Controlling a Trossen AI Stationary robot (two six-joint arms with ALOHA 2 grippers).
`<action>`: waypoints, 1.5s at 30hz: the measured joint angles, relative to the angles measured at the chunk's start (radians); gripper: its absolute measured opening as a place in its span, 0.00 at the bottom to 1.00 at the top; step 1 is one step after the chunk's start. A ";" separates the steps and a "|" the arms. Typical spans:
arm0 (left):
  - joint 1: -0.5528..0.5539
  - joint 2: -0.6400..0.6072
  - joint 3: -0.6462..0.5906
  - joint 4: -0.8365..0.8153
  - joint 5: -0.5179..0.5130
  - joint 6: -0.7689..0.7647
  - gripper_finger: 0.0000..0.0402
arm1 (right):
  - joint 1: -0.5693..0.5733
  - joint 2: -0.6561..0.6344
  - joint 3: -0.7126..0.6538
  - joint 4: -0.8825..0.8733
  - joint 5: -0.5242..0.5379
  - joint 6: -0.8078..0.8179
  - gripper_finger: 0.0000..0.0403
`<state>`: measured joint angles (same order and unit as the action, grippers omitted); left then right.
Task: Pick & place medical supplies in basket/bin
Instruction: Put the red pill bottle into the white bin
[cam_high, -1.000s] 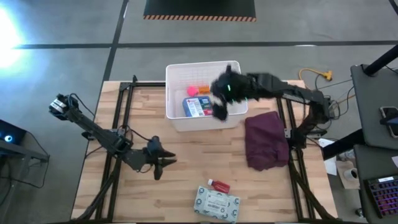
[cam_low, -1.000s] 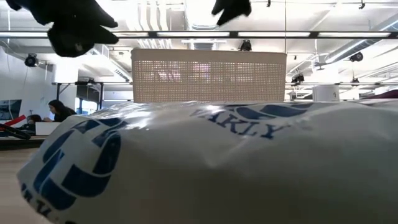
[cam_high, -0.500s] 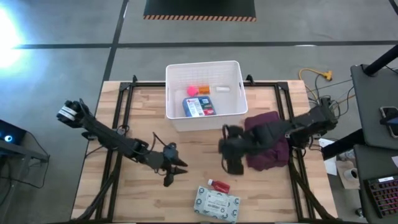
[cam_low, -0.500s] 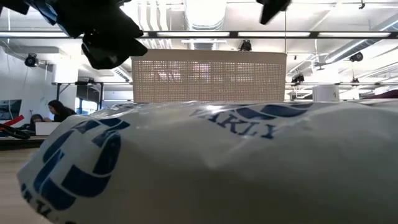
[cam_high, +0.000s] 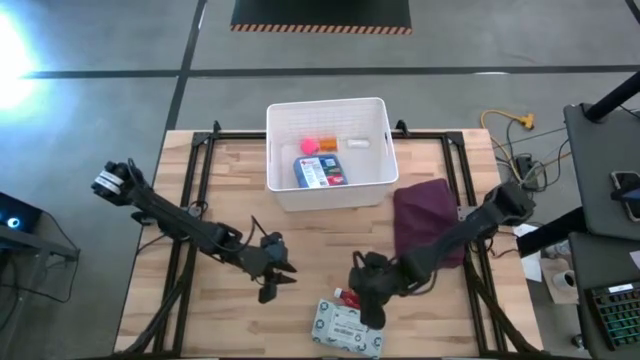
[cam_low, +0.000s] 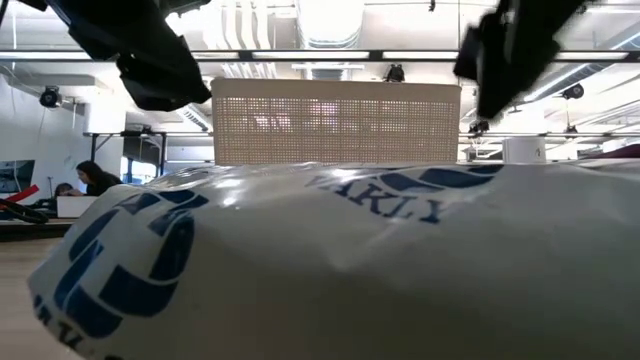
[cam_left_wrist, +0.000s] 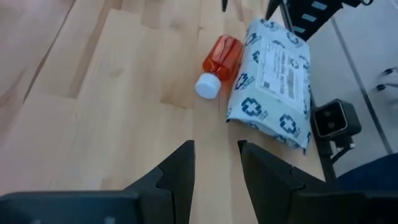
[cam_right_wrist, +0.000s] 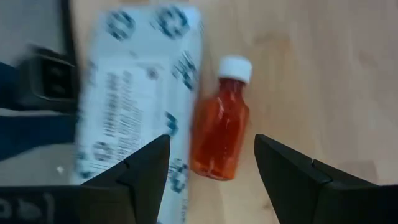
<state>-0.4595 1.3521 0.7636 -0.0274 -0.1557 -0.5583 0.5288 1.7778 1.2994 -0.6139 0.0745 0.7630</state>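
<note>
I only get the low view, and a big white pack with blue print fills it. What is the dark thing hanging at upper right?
Observer: That is the right gripper, over a red bottle beside your wipes pack.
Operator: Has it grabbed the bottle?
Observer: No. Its open fingers stand either side, above it.
Operator: What is in the lattice bin?
Observer: The white bin holds a blue-white pouch, a pink item and a small white piece.
</note>
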 joint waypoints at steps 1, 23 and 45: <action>0.000 -0.004 -0.005 -0.003 0.001 0.000 0.28 | 0.003 0.018 0.000 -0.003 0.000 0.001 0.56; -0.042 -0.029 -0.031 -0.029 0.001 -0.023 0.28 | 0.014 0.264 0.082 -0.011 0.069 0.097 0.57; -0.046 -0.074 -0.031 -0.066 -0.020 -0.072 0.28 | -0.292 -0.186 0.216 -0.026 0.545 -0.233 0.39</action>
<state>-0.5056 1.2785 0.7322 -0.0934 -0.1756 -0.6304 0.2373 1.5915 1.5152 -0.6401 0.6195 0.5304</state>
